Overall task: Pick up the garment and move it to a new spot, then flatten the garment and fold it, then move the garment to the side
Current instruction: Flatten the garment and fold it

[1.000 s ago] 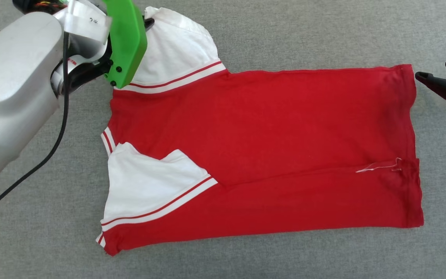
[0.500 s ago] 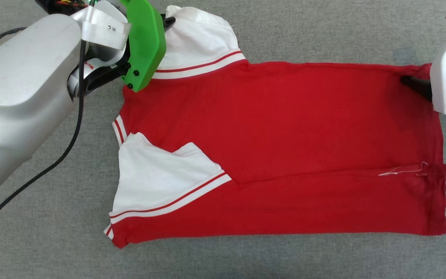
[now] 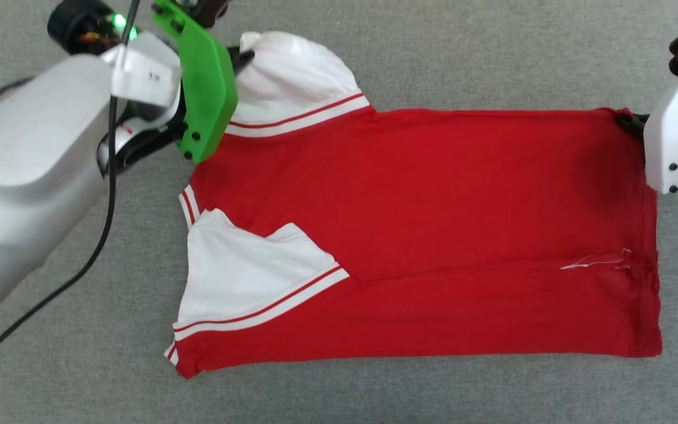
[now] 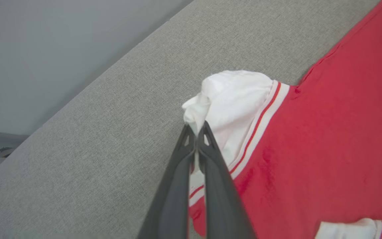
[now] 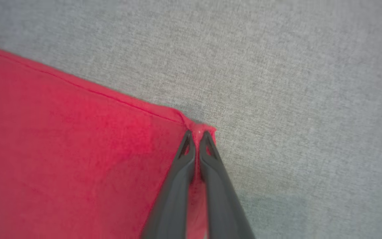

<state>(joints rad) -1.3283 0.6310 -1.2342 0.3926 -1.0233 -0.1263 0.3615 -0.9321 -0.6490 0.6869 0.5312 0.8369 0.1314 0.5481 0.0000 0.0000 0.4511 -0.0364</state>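
Here one red jersey T-shirt (image 3: pixel 433 224) lies flat on the grey fabric surface (image 3: pixel 433 47), its two white sleeves (image 3: pixel 245 277) at one end. The left gripper (image 4: pixel 196 127) is clamped on the far sleeve (image 3: pixel 298 76). The right gripper (image 5: pixel 197 134), somewhat blurred, seems closed on the shirt's far hem corner.

Silver forearm (image 3: pixel 27 176), green bracket (image 3: pixel 206 82), black cable (image 3: pixel 106 206), white bracket (image 3: pixel 671 141)

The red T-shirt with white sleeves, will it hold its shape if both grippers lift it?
Probably floppy: the red T-shirt with white sleeves bunches where the left gripper pinches a sleeve. With the right gripper on a hem corner, its middle would likely sag. Thin cloth, so probably light.
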